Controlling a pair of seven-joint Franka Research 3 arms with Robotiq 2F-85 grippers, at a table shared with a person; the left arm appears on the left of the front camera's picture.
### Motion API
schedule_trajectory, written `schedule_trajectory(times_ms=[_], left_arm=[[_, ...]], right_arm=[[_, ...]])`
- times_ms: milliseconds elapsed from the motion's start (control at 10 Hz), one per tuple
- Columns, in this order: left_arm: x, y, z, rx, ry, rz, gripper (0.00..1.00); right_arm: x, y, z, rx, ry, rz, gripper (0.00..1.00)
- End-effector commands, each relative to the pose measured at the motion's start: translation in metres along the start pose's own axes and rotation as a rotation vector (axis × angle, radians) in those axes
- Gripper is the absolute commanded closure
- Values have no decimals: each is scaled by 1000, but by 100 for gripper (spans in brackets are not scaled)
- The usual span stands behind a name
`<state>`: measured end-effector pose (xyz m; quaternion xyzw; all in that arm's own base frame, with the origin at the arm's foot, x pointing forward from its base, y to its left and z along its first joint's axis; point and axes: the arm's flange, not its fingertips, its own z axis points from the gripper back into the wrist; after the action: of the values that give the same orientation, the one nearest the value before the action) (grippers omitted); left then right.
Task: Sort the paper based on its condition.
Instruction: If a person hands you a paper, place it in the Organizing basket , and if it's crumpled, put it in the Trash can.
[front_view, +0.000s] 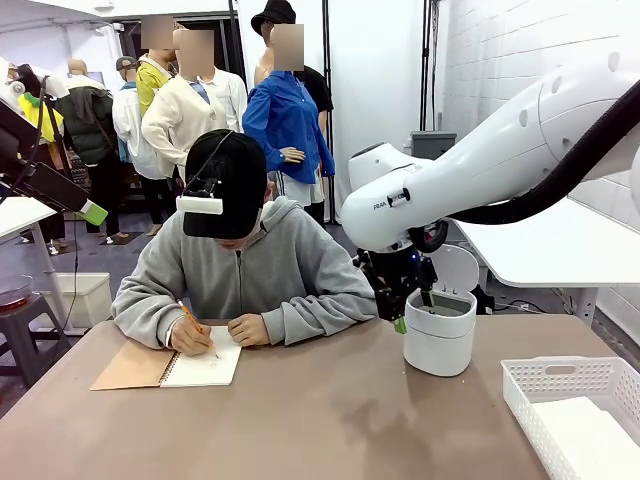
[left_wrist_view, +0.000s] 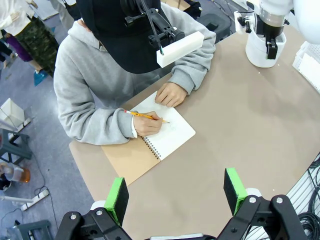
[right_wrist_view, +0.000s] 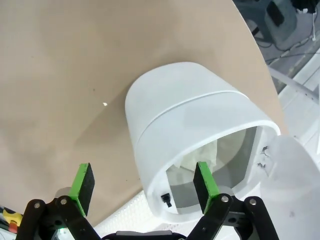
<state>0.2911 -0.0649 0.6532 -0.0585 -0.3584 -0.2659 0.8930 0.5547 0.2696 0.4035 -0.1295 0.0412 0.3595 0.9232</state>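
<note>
1 crumpled white paper wad (right_wrist_view: 200, 154) sat inside the bin (right_wrist_view: 175, 105); right gripper (right_wrist_view: 144, 177) straddled its rim, jaws spread wide, empty.

The left claw (left_wrist_view: 176, 195) hangs at 6 o'clock above the brown desk (left_wrist_view: 240, 130), its green pads (left_wrist_view: 117, 199) spread wide with only bare desktop between them. Just past centre, toward 9 o'clock, a spiral notebook (left_wrist_view: 172, 137) lies open, its brown cover (left_wrist_view: 127, 162) folded back. A person in a grey hoodie (left_wrist_view: 85, 85) leans over it from 11 o'clock, one hand (left_wrist_view: 147, 125) holding a pencil (left_wrist_view: 145, 116) to the page, the other hand (left_wrist_view: 170, 94) resting on the page's far edge. At 1 o'clock a white bin (left_wrist_view: 255, 50) stands under the right claw (left_wrist_view: 272, 47).
</note>
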Motion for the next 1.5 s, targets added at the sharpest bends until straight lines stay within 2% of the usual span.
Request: schedule_trajectory(times_ms=[0, 300, 600, 800, 900, 1200, 1400], left_arm=[[0, 0, 0, 1, -3, 0, 0], [0, 0, 0, 1, -3, 0, 0], [0, 0, 0, 1, -3, 0, 0], [0, 0, 0, 1, -3, 0, 0], [0, 0, 0, 1, -3, 0, 0], [0, 0, 0, 1, -3, 0, 0], [0, 0, 0, 1, -3, 0, 0]], right_arm=[[-17, 3, 14, 21, -61, 6, 0], [-31, 6, 36, -25, -127, -36, 0], [-50, 12, 56, 137, -210, 12, 0], [-65, 14, 64, 161, -285, 11, 0], [-39, 14, 66, 97, -195, -9, 0], [-39, 14, 66, 97, -195, -9, 0], [-59, 24, 71, 143, -211, 53, 0]])
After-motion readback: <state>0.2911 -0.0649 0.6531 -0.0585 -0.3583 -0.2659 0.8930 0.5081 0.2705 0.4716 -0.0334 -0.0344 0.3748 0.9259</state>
